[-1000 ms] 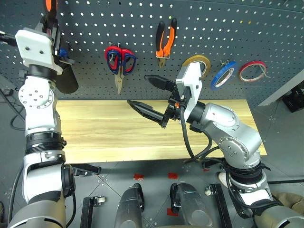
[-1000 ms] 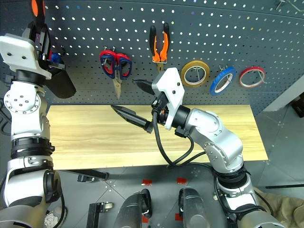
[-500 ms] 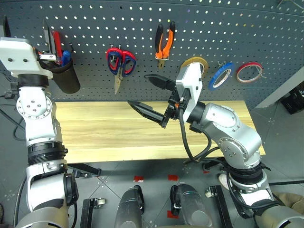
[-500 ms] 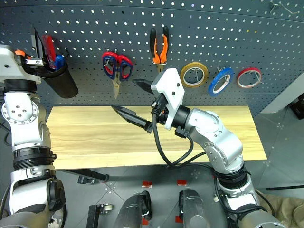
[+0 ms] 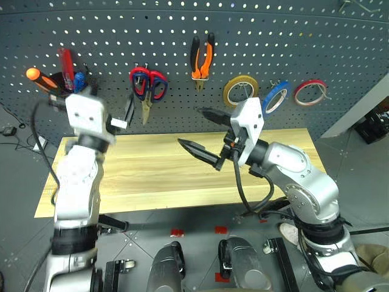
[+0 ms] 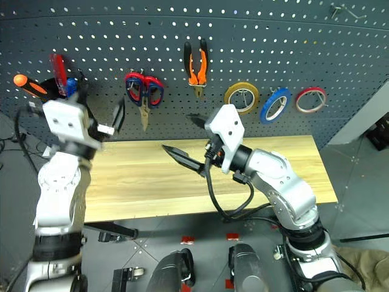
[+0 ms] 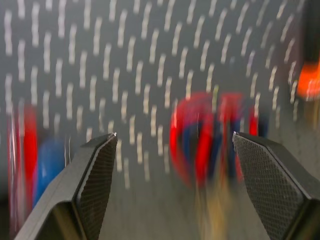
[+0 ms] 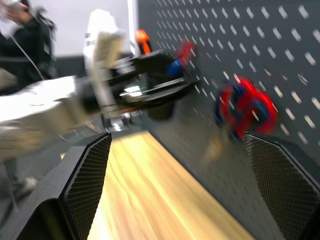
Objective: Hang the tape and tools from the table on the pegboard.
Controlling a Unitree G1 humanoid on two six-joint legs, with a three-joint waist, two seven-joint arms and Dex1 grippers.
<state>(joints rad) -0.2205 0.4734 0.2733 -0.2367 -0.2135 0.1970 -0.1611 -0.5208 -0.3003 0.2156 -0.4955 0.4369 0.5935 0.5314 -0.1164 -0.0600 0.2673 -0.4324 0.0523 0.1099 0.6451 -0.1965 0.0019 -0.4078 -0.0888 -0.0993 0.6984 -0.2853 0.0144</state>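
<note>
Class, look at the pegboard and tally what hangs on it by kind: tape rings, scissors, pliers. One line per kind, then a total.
Tape rings: 3 (yellow, blue, red)
Scissors: 1 (red-handled)
Pliers: 1 (orange-and-black)
Total: 5

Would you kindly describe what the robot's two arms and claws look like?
Both arms are silver-grey rounded segments with black joint rings, ending in white boxy wrist housings. Each claw, the left claw and the right claw, has two tapered black fingers with mesh-textured pads. Black cables loop beside the right forearm.
</note>
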